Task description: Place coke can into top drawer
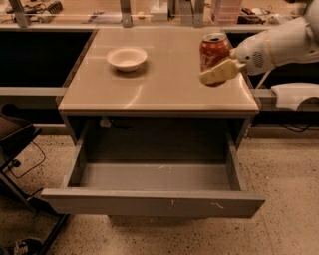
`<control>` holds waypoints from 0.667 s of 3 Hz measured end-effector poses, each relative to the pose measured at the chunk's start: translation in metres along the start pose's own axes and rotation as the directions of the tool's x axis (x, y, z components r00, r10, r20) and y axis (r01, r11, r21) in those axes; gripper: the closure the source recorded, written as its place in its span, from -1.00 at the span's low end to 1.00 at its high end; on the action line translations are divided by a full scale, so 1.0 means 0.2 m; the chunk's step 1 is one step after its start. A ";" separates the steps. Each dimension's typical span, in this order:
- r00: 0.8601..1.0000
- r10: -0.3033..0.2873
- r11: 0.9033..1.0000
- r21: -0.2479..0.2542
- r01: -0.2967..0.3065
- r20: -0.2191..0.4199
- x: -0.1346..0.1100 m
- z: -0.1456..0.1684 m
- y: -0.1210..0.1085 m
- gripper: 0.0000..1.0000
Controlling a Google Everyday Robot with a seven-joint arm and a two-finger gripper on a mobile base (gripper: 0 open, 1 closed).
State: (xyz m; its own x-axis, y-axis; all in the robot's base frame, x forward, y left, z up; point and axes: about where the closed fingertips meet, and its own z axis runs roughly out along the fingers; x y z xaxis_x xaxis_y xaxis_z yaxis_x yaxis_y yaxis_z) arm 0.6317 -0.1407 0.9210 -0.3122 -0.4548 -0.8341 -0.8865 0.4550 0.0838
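The coke can (213, 51), red with a silver top, is held in my gripper (219, 67) above the right part of the tan table top (164, 82). One pale finger (217, 73) lies across the can's front; the other is hidden behind the can. My white arm (279, 47) comes in from the right. The top drawer (152, 201) is pulled open below the table. It is grey, shallow and empty inside, and its flat front panel bears small white scuffs.
A white bowl (126, 58) sits on the table's left part. A counter with clutter (149, 12) runs along the back. A dark chair (15, 139) and cables stand at the left on the speckled floor. A white object (294, 94) lies at the right.
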 end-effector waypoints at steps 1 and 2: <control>0.993 0.062 0.997 0.056 -0.057 -0.099 0.03 -0.29 0.32 1.00; 0.974 0.083 0.997 0.029 -0.078 -0.213 0.07 -0.45 0.50 1.00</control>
State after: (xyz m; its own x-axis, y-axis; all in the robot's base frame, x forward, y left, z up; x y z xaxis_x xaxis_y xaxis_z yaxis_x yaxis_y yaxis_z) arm 0.5084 -0.1698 0.9674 -0.4501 -0.5682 -0.6889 -0.8491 0.5111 0.1332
